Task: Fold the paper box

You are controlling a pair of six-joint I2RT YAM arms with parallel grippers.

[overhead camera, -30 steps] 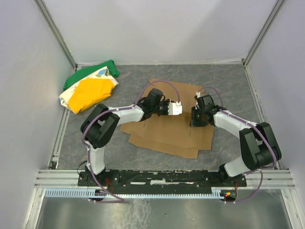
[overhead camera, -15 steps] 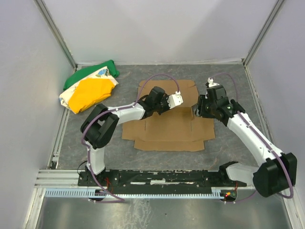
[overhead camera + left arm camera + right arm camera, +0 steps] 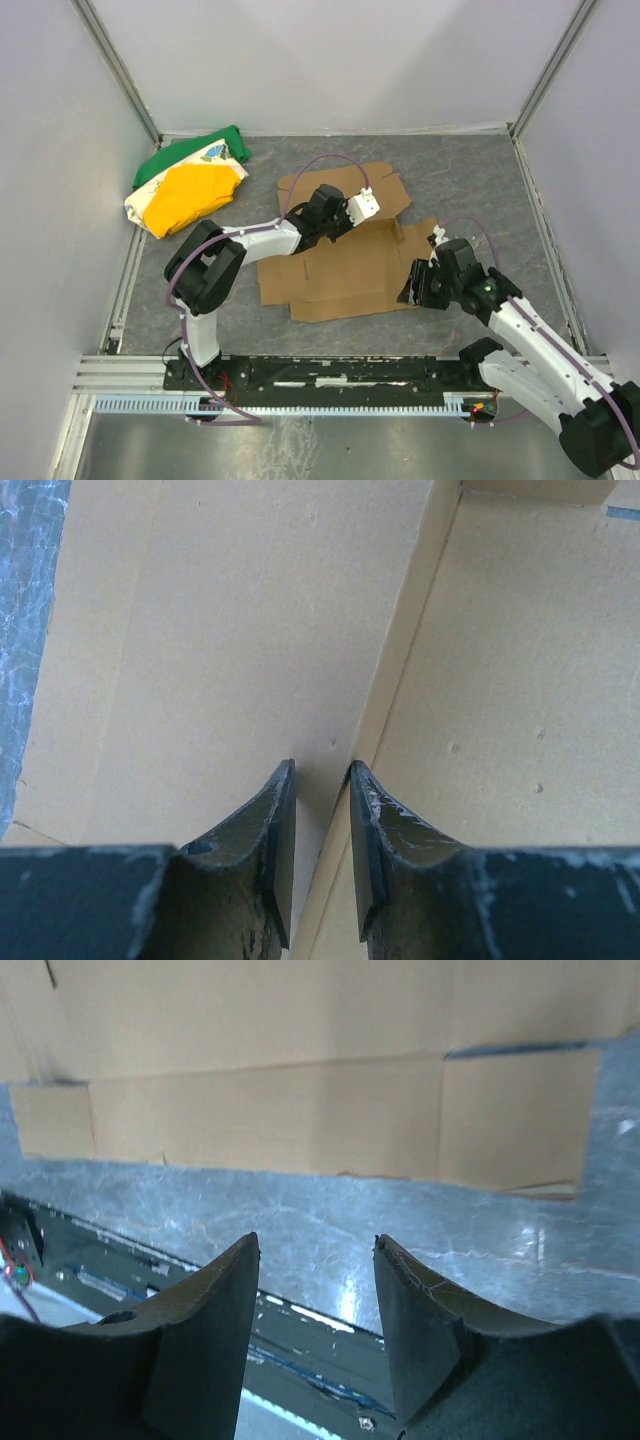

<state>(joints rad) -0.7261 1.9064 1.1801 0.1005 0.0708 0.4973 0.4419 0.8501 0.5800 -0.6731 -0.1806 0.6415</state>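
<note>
The paper box (image 3: 345,265) is a brown die-cut cardboard sheet lying mostly flat on the grey table, its far flaps slightly raised. My left gripper (image 3: 348,222) sits over the far part of the sheet. In the left wrist view its jaws (image 3: 322,765) stand narrow, shut on a cardboard edge (image 3: 395,660) that runs in between them. My right gripper (image 3: 410,288) hovers at the sheet's near right corner. Its jaws (image 3: 316,1238) are open with nothing between them, above bare table just short of the cardboard's near edge (image 3: 300,1120).
A green, yellow and white cloth bundle (image 3: 190,185) lies at the far left. Walls close in the table on the left, back and right. The black base rail (image 3: 340,372) runs along the near edge, seen close under the right gripper.
The right gripper opened and drew back from the sheet's far right to its near right corner. The sheet flattened, turned and shifted while the left gripper stayed on its far part.
</note>
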